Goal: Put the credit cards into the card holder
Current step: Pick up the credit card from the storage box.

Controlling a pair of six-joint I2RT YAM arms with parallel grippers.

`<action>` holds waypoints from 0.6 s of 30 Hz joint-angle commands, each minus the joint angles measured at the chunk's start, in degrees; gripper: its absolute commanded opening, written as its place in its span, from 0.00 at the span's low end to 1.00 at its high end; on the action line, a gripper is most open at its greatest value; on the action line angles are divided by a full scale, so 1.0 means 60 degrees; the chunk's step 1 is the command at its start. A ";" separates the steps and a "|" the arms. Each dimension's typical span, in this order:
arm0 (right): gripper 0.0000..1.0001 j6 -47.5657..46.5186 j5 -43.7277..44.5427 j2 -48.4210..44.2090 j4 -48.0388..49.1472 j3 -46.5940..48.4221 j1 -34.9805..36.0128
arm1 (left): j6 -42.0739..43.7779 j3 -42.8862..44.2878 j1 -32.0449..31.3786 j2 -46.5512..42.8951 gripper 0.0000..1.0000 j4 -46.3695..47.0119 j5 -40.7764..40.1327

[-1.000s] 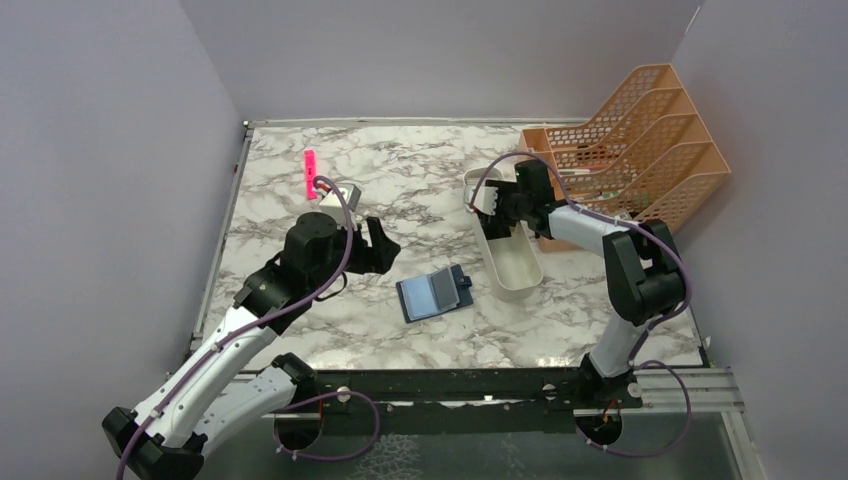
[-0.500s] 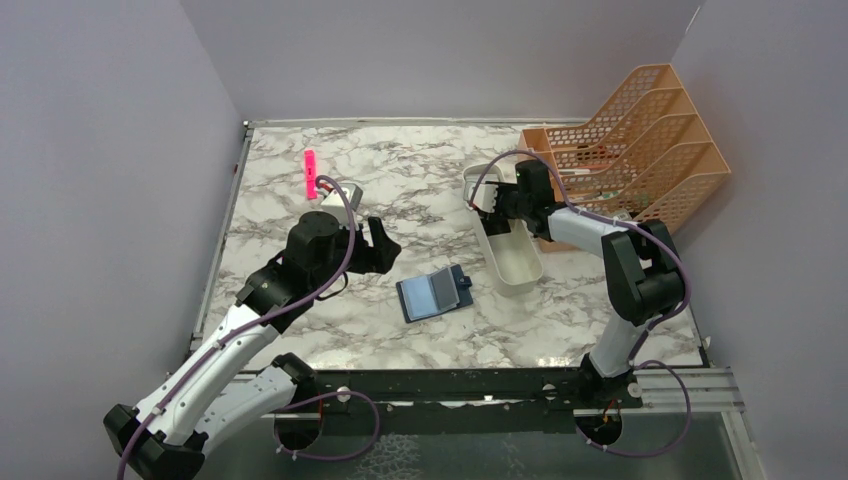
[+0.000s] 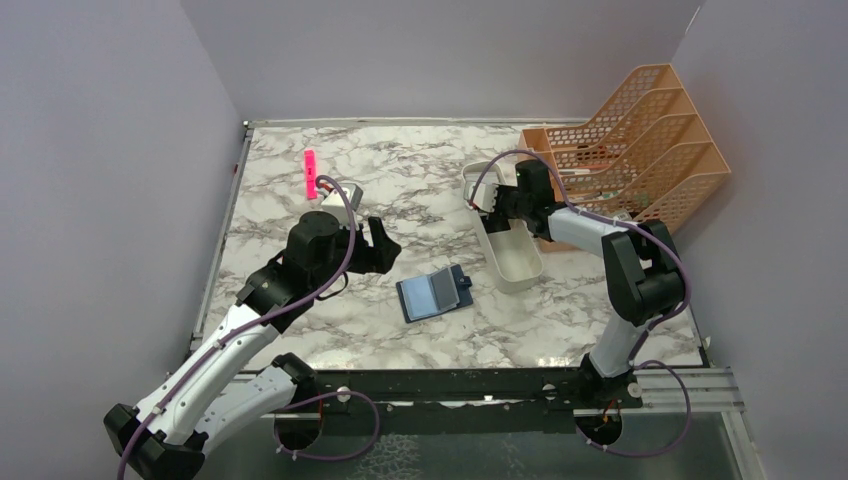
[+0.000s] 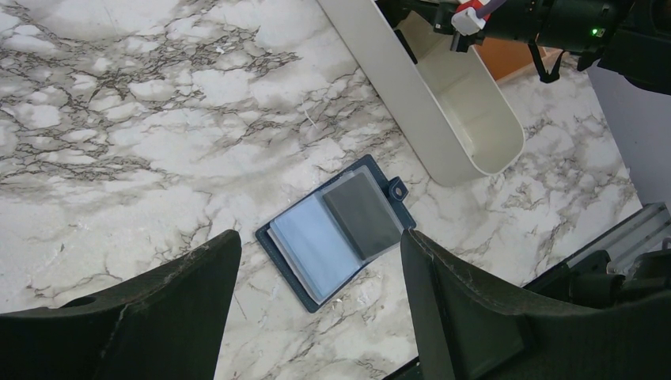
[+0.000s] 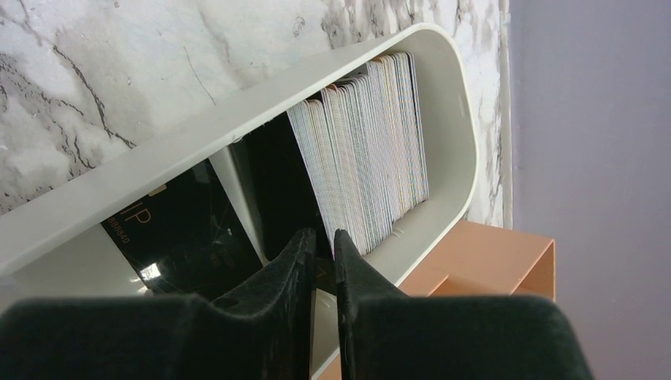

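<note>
The card holder (image 3: 434, 293) lies open on the marble, navy outside with pale blue sleeves, and a grey credit card (image 4: 362, 215) sits in its right half. My left gripper (image 3: 385, 248) hovers just left of it and stands open; in the left wrist view the card holder (image 4: 336, 233) shows between the wide fingers. My right gripper (image 3: 497, 205) is down in the far end of the white tray (image 3: 520, 270). In the right wrist view its jaws (image 5: 324, 236) are closed to a thin slit on the lower edge of an upright black card (image 5: 277, 182), in front of a stack of cards (image 5: 372, 142).
An orange mesh file rack (image 3: 640, 150) stands to the right of the white tray (image 5: 237, 119). A pink marker (image 3: 310, 173) lies at the back left. Another black card (image 5: 178, 229) rests inside the tray. Purple walls close in the table on three sides.
The right gripper's jaws have closed from well apart to a thin slit inside the tray. The left arm and the card holder have not moved.
</note>
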 commanded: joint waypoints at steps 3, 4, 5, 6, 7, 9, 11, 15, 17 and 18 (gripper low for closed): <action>0.10 0.0100 -0.0137 -0.0450 0.0451 0.0211 0.0023 | 0.0122 -0.0025 -0.0018 -0.0005 0.77 0.0034 -0.0009; 0.07 0.0073 -0.0126 -0.0464 0.0424 0.0244 0.0019 | 0.0133 -0.0012 -0.0019 0.0005 0.77 0.0029 0.0005; 0.05 0.0068 -0.0102 -0.0481 0.0391 0.0258 0.0022 | 0.0140 -0.0011 -0.0019 0.0012 0.77 0.0036 0.0007; 0.04 0.0068 -0.0063 -0.0486 0.0385 0.0265 0.0015 | 0.0137 -0.0010 -0.0019 0.0011 0.77 0.0030 0.0000; 0.04 0.0086 -0.0039 -0.0507 0.0392 0.0262 0.0018 | 0.0137 -0.0010 -0.0024 0.0000 0.77 0.0025 -0.0003; 0.04 0.0125 -0.0033 -0.0554 0.0375 0.0287 0.0008 | 0.0137 -0.0024 -0.0007 -0.0008 0.77 0.0023 -0.0001; 0.04 0.0226 -0.0093 -0.0580 0.0304 0.0324 0.0010 | 0.0144 -0.0024 -0.0014 -0.0008 0.77 0.0033 0.0006; 0.04 0.0290 -0.0188 -0.0706 0.0251 0.0326 0.0008 | 0.0137 -0.0023 -0.0005 0.0010 0.77 0.0022 0.0000; 0.05 0.0248 -0.0122 -0.0766 0.0211 0.0310 0.0008 | 0.0137 -0.0025 -0.0005 -0.0001 0.77 0.0028 -0.0002; 0.04 0.0233 -0.0083 -0.0797 0.0132 0.0330 0.0008 | 0.0137 -0.0031 -0.0006 0.0006 0.77 0.0025 -0.0003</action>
